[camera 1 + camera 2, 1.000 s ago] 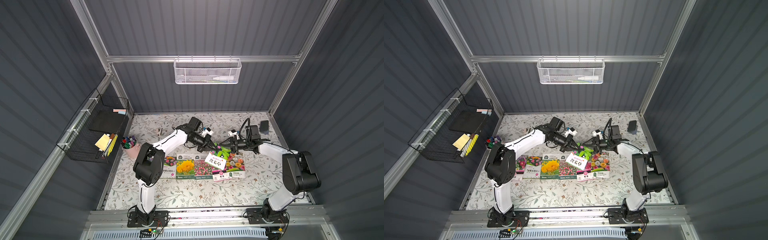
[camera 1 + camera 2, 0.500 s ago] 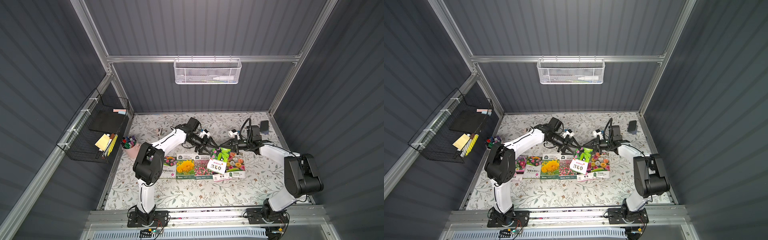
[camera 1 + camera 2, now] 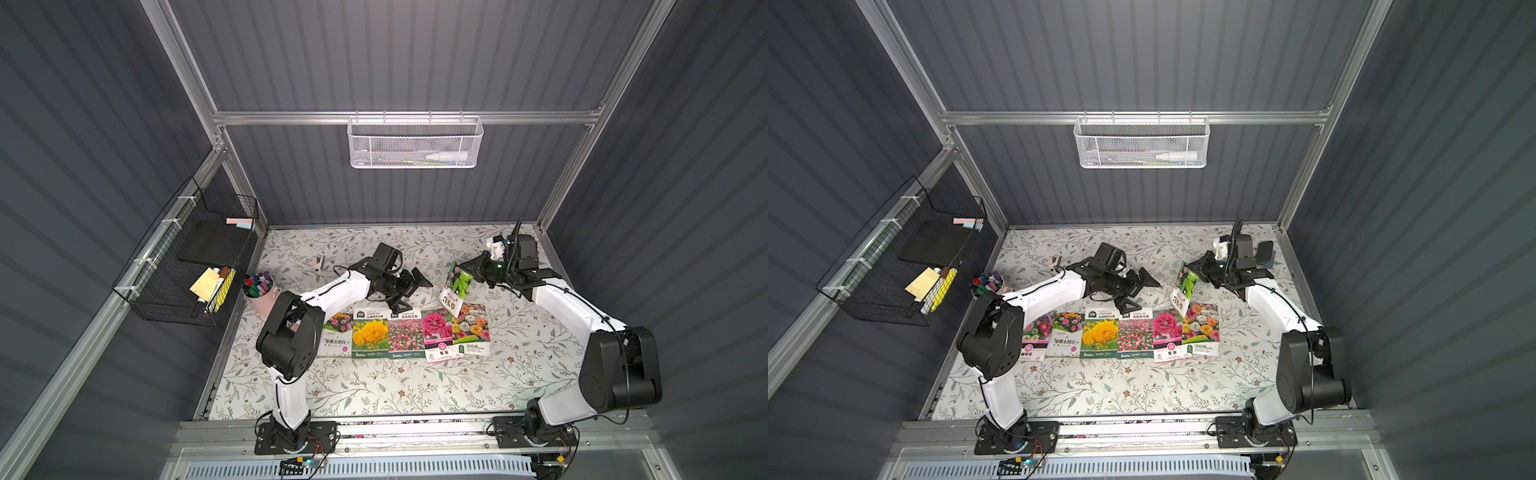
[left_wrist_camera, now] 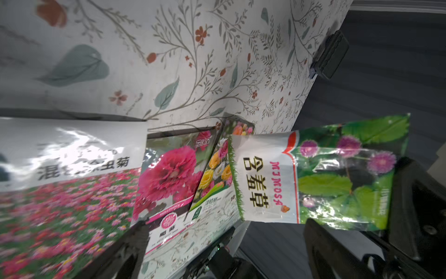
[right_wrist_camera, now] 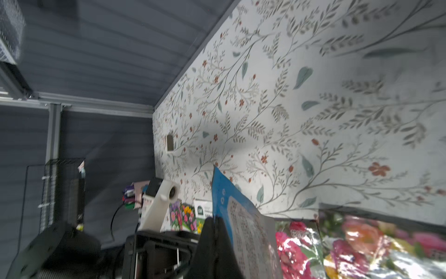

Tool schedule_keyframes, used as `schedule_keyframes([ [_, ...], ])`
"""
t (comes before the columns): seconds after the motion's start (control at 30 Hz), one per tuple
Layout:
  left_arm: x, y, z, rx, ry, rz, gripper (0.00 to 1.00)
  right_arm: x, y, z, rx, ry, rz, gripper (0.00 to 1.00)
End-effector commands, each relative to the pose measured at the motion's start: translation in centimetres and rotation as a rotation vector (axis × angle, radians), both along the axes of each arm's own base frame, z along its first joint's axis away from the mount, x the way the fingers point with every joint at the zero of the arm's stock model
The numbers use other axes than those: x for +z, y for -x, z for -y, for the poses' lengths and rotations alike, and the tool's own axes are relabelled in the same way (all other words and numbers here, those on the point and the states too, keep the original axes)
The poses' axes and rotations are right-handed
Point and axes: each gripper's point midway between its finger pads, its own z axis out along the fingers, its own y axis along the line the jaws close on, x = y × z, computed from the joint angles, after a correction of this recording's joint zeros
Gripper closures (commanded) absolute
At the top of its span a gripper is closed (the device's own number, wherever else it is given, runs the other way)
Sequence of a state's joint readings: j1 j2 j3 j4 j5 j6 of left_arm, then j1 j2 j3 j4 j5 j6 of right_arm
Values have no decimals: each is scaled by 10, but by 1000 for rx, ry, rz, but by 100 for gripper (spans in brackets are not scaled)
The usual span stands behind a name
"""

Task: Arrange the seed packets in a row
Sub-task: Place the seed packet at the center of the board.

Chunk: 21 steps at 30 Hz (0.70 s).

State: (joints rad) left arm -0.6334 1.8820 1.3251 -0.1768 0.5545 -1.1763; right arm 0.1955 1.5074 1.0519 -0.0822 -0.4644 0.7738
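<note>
Several seed packets lie side by side on the floral table: a pink-mix one (image 3: pixel 1034 336), a white-banded one (image 3: pixel 337 334), a yellow-flower one (image 3: pixel 370 334), a pink-field one (image 3: pixel 405 334), a magenta one (image 3: pixel 436 336) and a mixed-rose one (image 3: pixel 471 330). My right gripper (image 3: pixel 471 270) is shut on the top edge of a green-leaved packet (image 3: pixel 455 289), which hangs above the row's right end. Its blue-and-white back (image 5: pixel 246 229) shows in the right wrist view. My left gripper (image 3: pixel 410 293) stands open and empty to the left of that packet (image 4: pixel 313 174).
A pink cup of markers (image 3: pixel 259 291) stands at the table's left edge. A black wire basket (image 3: pixel 187 266) hangs on the left wall and a white mesh basket (image 3: pixel 413 143) on the back wall. A dark slab (image 3: pixel 1264 251) lies at the back right corner.
The left gripper opened, let go of the green-leaved packet and drew back to the left. The right gripper closed on the packet and carried it right and upward.
</note>
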Motion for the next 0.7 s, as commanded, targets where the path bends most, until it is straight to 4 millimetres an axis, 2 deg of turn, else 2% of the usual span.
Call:
schedule_keyframes([
  [0.0,27,-40,27,204,81,204,1,2,-27,22,-233,78,85,100],
  [0.13,19,-59,37,346,98,293,1,3,-36,25,-348,116,166,100],
  [0.27,27,-75,47,416,133,381,1,-6,-43,34,-471,125,180,100],
  [0.37,25,-80,52,444,121,425,1,-14,-50,38,-533,94,159,100],
  [0.57,15,-86,68,531,155,468,1,-17,-59,29,-549,-2,141,100],
  [0.67,3,-81,73,539,149,438,1,-19,-65,31,-574,-11,140,100],
])
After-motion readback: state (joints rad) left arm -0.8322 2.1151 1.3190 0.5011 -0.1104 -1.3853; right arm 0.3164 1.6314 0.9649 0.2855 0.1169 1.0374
